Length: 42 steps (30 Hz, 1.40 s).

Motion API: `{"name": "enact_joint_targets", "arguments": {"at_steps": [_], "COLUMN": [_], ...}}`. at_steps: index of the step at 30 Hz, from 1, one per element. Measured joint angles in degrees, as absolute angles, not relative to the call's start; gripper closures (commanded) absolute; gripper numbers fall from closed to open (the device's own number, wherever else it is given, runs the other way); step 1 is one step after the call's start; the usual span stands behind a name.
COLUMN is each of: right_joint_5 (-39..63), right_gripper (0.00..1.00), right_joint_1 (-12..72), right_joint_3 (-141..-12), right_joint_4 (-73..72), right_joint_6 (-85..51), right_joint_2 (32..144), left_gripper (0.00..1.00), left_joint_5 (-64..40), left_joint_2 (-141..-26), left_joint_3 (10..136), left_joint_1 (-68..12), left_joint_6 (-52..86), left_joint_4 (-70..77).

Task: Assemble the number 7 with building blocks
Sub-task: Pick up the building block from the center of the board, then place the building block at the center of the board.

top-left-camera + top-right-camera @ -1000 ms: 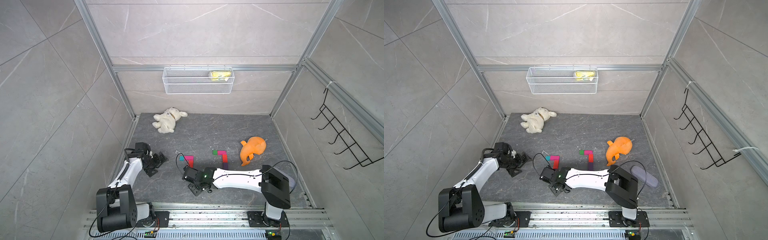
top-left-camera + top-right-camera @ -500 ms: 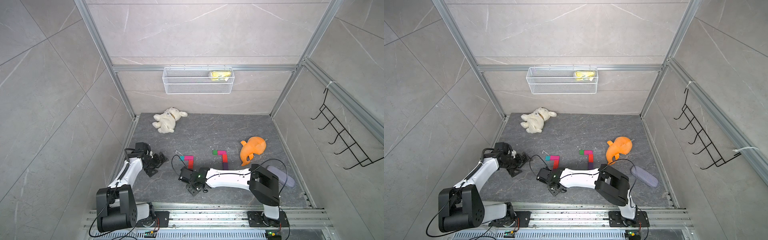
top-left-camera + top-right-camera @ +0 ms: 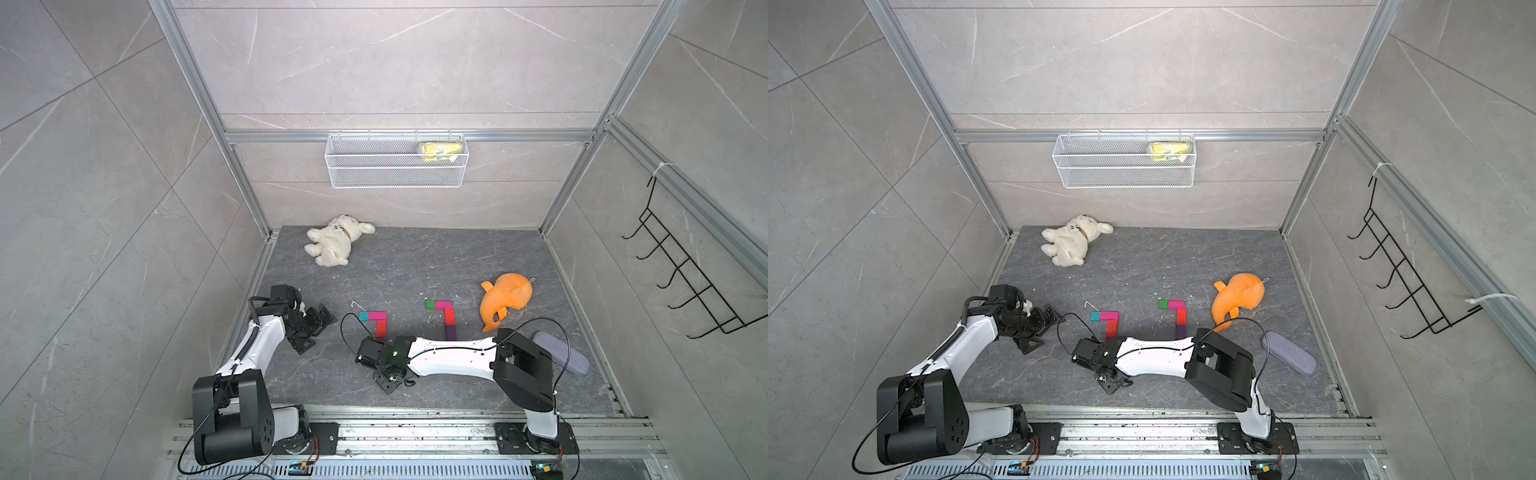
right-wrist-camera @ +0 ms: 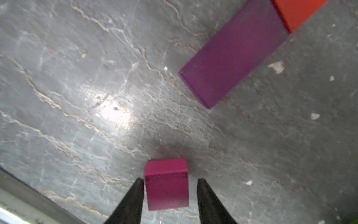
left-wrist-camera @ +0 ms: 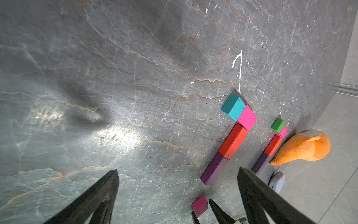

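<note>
Block (image 4: 167, 184), magenta, between fingers of my right gripper (image 4: 170, 179), slight gap one side, low centre in both top views, left gripper (image 5: 177, 169) gaping, empty.

Beyond the magenta block (image 4: 166, 184) the grey floor (image 4: 77, 97) lies bare; only the purple block (image 4: 232, 56), joined to a red one, stands near.

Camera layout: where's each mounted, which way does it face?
Top views: overhead, looking down at the floor; left arm and right arm both show.
Left wrist: faces the teal-ended 7; own open jaws show.
Right wrist: close above the magenta block; own jaws straddle it.
Shared: both wrists see that block and that 7's purple block.
</note>
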<state>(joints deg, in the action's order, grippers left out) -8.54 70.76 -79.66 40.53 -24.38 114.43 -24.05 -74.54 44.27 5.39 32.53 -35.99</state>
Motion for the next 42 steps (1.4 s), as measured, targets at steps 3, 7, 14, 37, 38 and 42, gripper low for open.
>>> {"name": "enact_joint_targets", "arguments": {"at_steps": [3, 7, 14, 37, 38, 42], "right_joint_5": [-8.5, -8.3, -8.1, -10.7, -10.9, -11.6], "right_gripper": [0.55, 0.57, 0.69, 0.86, 0.86, 0.85], "right_joint_1": [70.9, 71.0, 71.1, 72.7, 72.8, 72.8], "right_joint_3": [-80.3, -81.5, -83.0, -90.1, -90.1, -90.7], "right_joint_4": [40.8, 41.6, 42.6, 48.5, 48.4, 48.2], "right_joint_6": [-24.4, -24.4, -25.4, -64.8, -65.9, -69.3], "right_joint_2": [115.2, 116.3, 116.8, 118.4, 118.8, 121.9], "left_gripper": [0.0, 0.0, 0.0, 0.0, 0.0, 0.0], "left_joint_5": [-24.1, -24.1, -24.1, -24.7, -24.7, -25.0], "left_joint_2": [-74.5, -74.5, -74.5, -74.0, -74.0, -73.6], "left_joint_3": [44.3, 44.3, 44.3, 44.3, 44.3, 44.3], "left_joint_1": [5.4, 5.4, 5.4, 5.4, 5.4, 5.4], "left_joint_6": [32.5, 32.5, 32.5, 32.5, 32.5, 32.5], "left_joint_4": [-36.0, -36.0, -36.0, -35.7, -35.7, -35.7]}}
